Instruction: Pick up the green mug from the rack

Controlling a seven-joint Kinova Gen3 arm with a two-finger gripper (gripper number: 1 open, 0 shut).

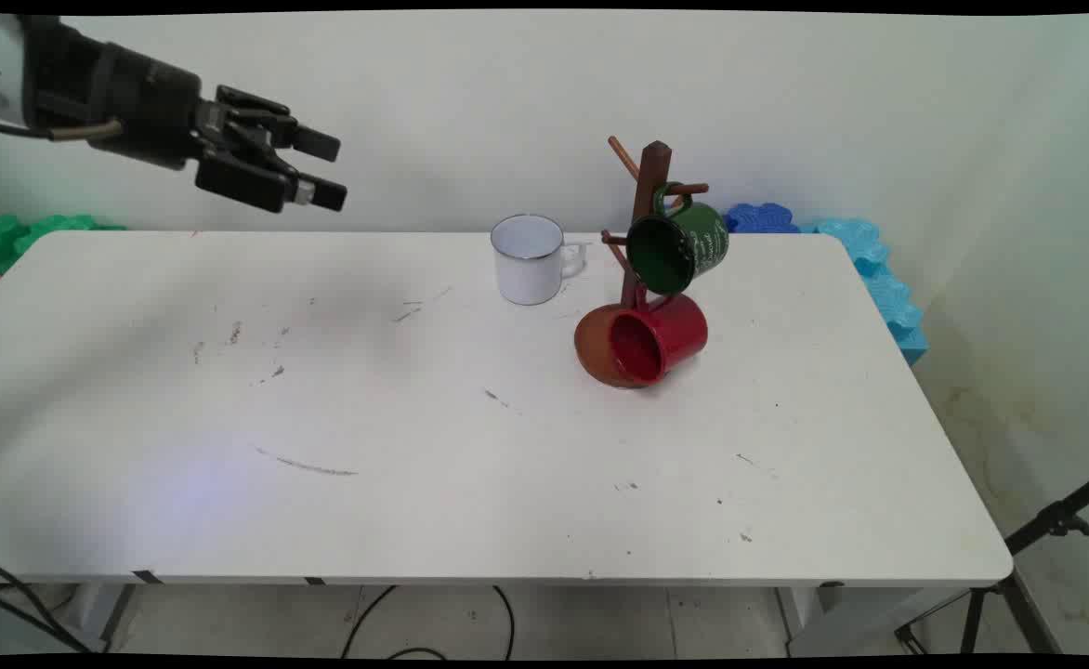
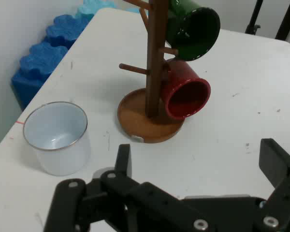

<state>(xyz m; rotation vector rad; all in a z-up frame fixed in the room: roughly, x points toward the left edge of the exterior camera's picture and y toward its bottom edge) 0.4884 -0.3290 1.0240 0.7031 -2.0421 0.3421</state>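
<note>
My gripper [image 1: 329, 169] hangs open and empty above the table's far left, well left of the mugs; its fingers [image 2: 123, 157] stand wide apart in the hand view. A white enamel mug [image 1: 529, 258] [image 2: 57, 137] stands upright near the far edge. Right of it is a brown wooden mug tree [image 1: 645, 232] [image 2: 154, 63] on a round base. A green mug [image 1: 679, 245] [image 2: 191, 26] hangs from an upper peg, and a red mug [image 1: 658, 338] [image 2: 183, 94] hangs from a lower one, low over the base.
Blue foam blocks [image 1: 870, 269] [image 2: 48, 53] lie along the table's far right edge, and green foam [image 1: 24, 234] lies beyond the far left corner. A black tripod [image 1: 1028, 557] stands off the table's near right corner. Cables run under the table [image 1: 414, 446].
</note>
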